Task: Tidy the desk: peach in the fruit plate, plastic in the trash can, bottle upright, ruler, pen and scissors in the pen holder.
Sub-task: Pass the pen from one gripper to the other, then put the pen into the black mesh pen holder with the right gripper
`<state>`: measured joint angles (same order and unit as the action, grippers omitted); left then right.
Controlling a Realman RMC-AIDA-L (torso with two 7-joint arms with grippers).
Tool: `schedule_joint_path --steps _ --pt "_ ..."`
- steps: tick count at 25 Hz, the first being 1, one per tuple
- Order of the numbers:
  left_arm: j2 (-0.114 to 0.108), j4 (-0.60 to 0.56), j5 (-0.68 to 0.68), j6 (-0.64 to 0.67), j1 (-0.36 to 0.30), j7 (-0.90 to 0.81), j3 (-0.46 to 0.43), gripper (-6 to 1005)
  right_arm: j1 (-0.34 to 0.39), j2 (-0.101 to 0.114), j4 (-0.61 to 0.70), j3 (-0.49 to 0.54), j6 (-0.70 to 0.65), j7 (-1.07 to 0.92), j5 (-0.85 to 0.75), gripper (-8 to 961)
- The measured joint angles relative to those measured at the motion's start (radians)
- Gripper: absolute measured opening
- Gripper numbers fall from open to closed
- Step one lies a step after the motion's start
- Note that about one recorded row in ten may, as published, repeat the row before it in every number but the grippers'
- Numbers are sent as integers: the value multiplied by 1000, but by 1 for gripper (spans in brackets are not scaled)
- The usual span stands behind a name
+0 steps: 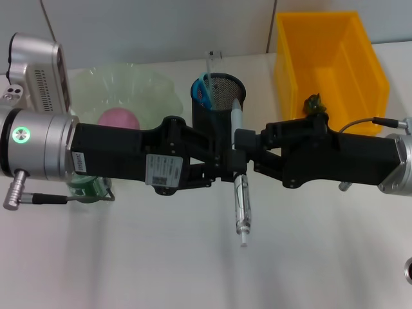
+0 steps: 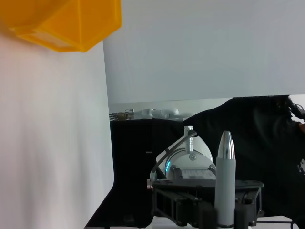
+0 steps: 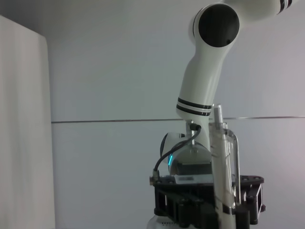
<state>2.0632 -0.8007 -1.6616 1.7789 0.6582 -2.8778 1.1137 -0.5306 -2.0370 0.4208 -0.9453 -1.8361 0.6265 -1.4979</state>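
My left gripper (image 1: 226, 165) and right gripper (image 1: 248, 154) meet above the middle of the desk, both shut on a clear pen (image 1: 241, 201) that hangs between them. The left wrist view shows the pen's silver tip (image 2: 224, 157) standing in the right gripper (image 2: 224, 211). In the right wrist view the clipped pen (image 3: 222, 162) sits in the left gripper (image 3: 223, 213). Behind stands the black mesh pen holder (image 1: 222, 96) with blue-handled scissors (image 1: 203, 88) and a clear ruler (image 1: 210, 63) in it. The pink peach (image 1: 118, 119) lies in the pale green fruit plate (image 1: 151, 90). A green bottle (image 1: 86, 187) is mostly hidden under my left arm.
The yellow trash can (image 1: 360, 58) stands at the back right with a small greenish scrap of plastic (image 1: 313, 102) inside. A grey round object (image 1: 408, 270) peeks in at the right edge. White desk surface lies in front of both arms.
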Motion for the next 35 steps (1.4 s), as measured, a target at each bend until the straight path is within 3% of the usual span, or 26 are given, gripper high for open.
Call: schedule_joint_path --steps 9,20,25,35 --pt "0 1 4 0 -5 0 -4 151 -2 0 -4 -2 -7 -1 0 139" --pt "-2 9 20 -1 -7 -1 -6 327 -1 0 -4 6 -10 -1 4 138" --pt "-2 9 23 1 -6 -1 -7 524 2 0 -7 18 -10 -7 8 138" --pt "-14 -1 24 2 -21 2 -11 524 9 1 -31 87 -15 -70 24 138"
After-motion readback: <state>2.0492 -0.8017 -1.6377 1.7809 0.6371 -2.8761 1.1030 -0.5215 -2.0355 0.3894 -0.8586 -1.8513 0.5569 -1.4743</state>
